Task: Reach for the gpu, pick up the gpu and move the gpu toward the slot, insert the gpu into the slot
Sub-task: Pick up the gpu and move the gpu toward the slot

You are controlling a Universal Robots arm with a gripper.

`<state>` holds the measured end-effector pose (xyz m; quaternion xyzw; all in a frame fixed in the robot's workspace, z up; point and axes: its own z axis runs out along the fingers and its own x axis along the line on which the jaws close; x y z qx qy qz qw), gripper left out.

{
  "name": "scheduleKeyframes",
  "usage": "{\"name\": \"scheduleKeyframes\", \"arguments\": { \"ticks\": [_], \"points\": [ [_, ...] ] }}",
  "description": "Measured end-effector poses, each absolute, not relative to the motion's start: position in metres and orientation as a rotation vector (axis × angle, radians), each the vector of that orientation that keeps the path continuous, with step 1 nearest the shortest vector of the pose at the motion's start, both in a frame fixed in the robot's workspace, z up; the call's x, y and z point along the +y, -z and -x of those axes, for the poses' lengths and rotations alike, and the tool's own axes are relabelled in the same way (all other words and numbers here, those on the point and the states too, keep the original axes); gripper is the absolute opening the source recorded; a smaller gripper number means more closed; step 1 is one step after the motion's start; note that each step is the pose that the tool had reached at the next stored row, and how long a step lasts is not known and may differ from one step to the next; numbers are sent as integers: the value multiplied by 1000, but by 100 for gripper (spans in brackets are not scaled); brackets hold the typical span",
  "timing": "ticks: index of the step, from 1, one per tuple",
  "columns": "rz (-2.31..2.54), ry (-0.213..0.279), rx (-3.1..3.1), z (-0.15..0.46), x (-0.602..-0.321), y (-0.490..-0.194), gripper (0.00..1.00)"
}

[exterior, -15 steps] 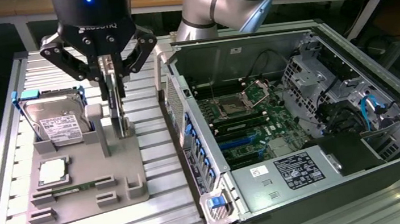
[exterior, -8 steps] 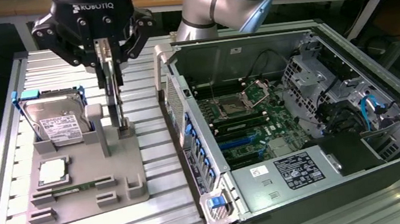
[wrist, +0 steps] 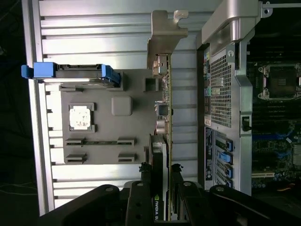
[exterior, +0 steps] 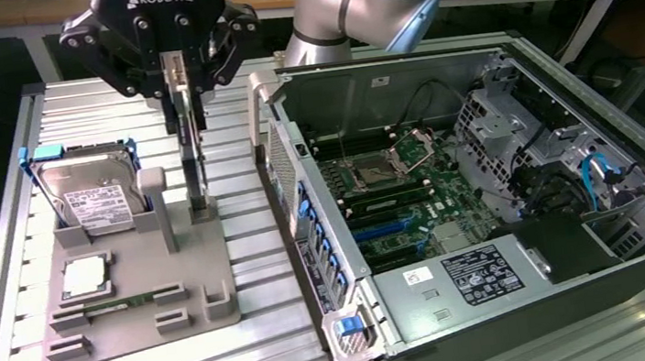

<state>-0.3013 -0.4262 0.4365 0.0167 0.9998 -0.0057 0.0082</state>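
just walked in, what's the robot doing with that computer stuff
The robot arm's gripper is closed on the top edge of the gpu, which stands upright in a grey parts holder. The card looks seated in the holder, not lifted yet. The open computer case with its green motherboard sits to the exterior view's right.

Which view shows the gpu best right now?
The wrist view: the gpu runs its whole length there, from bracket to the labelled end in the gripper. The exterior view shows it edge-on: a thin upright blade, top clamped in the gripper, foot at the grey holder.
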Motion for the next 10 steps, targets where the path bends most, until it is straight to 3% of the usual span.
{"name": "scheduleKeyframes", "arguments": {
  "ticks": [10],
  "points": [
    [-52, 18, 3125, 290, -426, -450, 27]
  ]
}}
